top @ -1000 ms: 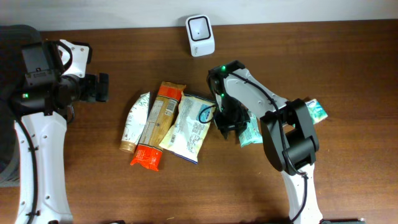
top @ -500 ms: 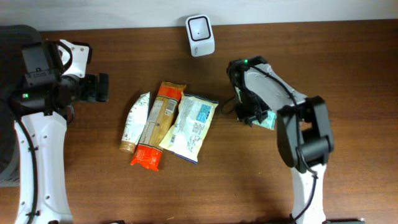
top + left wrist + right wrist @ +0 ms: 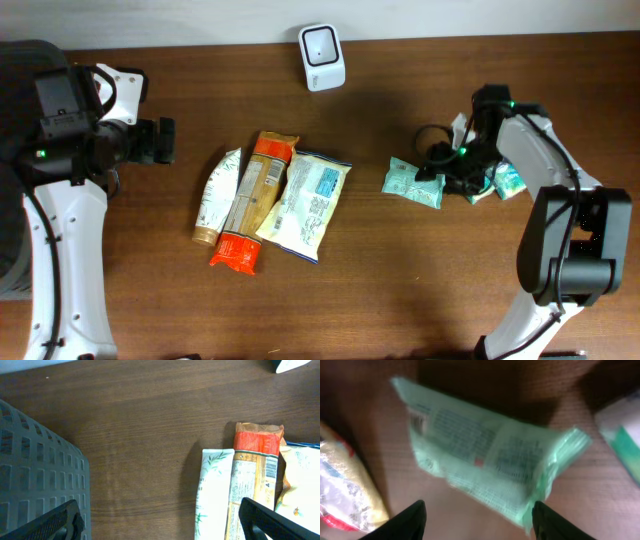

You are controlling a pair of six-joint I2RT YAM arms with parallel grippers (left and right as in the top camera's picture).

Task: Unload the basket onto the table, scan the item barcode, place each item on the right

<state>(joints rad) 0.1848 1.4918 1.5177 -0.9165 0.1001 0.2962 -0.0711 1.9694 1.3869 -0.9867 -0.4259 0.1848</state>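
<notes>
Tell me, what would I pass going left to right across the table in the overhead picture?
left hand → white-and-green pouch → orange-ended packet → white-and-blue bag → mint-green packet → teal packet

Print on the green packet [image 3: 485, 455] is blurred beyond reading.
</notes>
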